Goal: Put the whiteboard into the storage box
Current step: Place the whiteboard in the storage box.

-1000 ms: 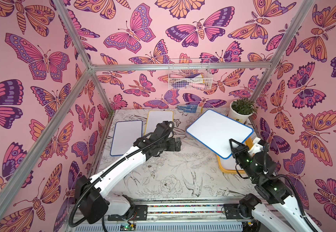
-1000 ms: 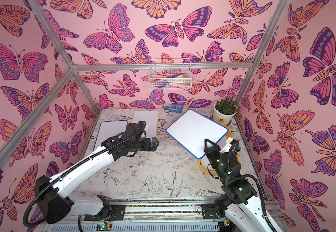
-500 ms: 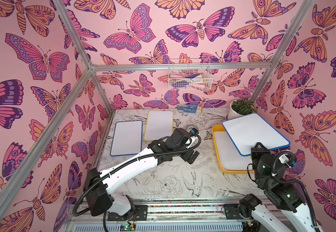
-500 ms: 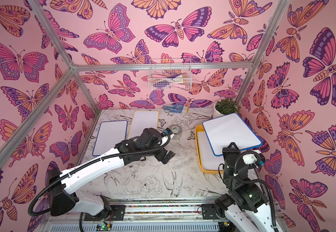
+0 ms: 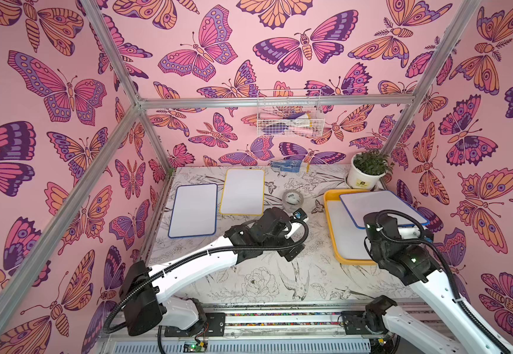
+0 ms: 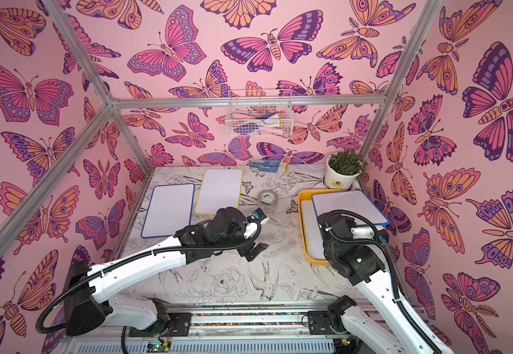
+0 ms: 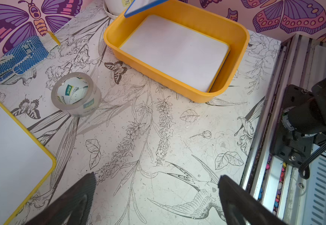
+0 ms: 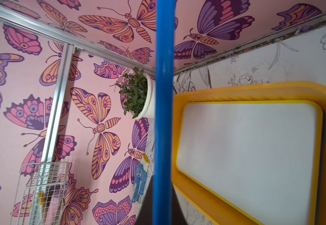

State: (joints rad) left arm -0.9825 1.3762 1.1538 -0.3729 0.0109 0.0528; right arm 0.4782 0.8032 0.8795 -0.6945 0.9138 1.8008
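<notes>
Pinching whiteboard (image 8: 164, 97) edge between right jaws

Bright even light, soft shadows, wide-angle edge distortion

Yellow-orange storage box (image 5: 333, 193), blue-edged white whiteboard (image 5: 381, 208); pink walls (image 5: 249, 76) w/ purple-orange butterflies; surface (image 5: 249, 275) b&w floral line art.

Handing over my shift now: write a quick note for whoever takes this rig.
Left gripper: open, empty, over the table.
Right gripper: shut on the held whiteboard, blue-edged, above the storage box.
Done: two stored whiteboards lie in the box.
Left: lower and release the held one; then the blue-framed board and yellow-framed board on the table's left.
</notes>
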